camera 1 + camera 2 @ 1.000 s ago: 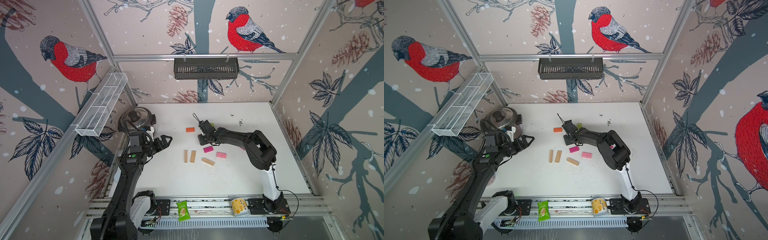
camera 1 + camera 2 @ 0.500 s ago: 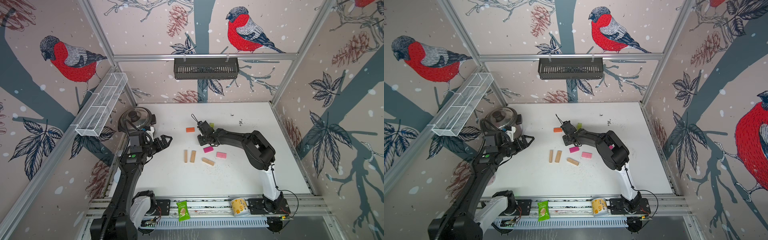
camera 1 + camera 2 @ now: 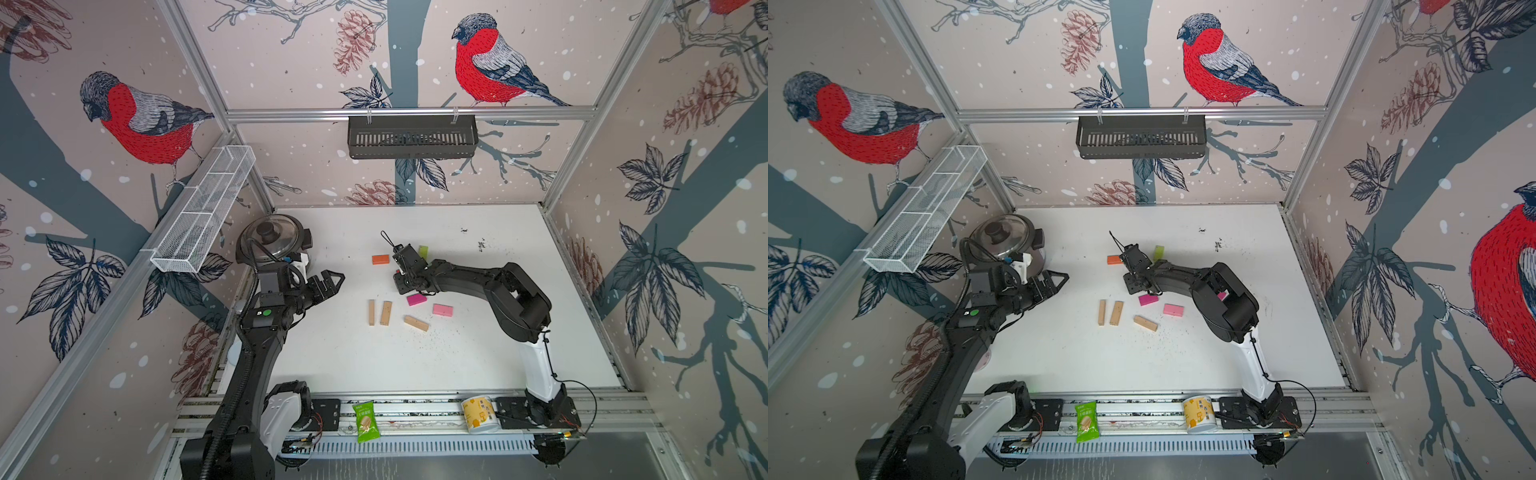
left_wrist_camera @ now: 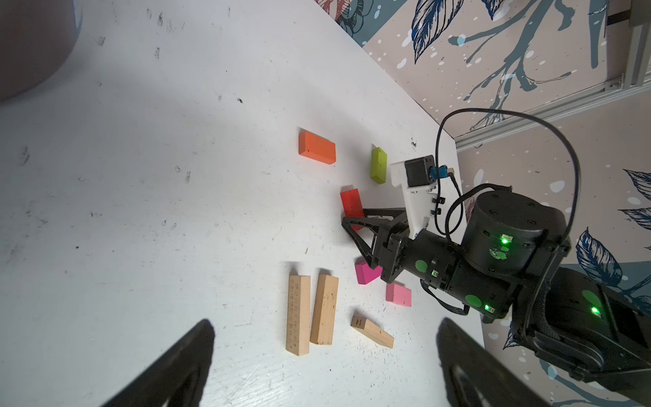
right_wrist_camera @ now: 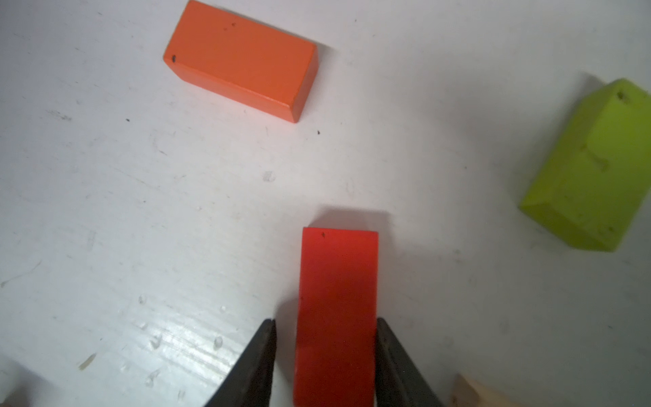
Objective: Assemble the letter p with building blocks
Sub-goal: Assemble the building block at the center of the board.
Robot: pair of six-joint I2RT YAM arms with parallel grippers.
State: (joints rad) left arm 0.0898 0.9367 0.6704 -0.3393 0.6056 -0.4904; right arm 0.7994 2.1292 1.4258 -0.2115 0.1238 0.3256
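Top views are showing, nearest the camera, a green snack packet [image 3: 365, 422] and a paper cup [image 3: 480, 414] lying on the front rail [image 3: 415, 405]. Farther in, on the white table [image 3: 332, 365], two tan blocks [image 3: 371, 312] [image 3: 386, 313] are lying just beside each other, with a third tan block [image 3: 416, 323] lying slantwise near them. A pink block [image 3: 442, 309] and a magenta block [image 3: 416, 299] are lying apart just beyond. All blocks are lying loose, not yet forming a letter. The left gripper [image 3: 333, 282] is hovering above the table's left side, jaws spread wide and holding nothing. In the right wrist view, the right gripper [image 5: 326, 322] is straddling a red block [image 5: 336, 275] that is lying flat: one finger [image 5: 387, 338] is touching its side, the other finger [image 5: 260, 345] is standing off by a narrow gap. Beyond it, an orange block [image 5: 243, 60] and a lime-green block [image 5: 591, 169] are resting well apart. A lidded pot [image 3: 272, 239] is standing at the far left corner.
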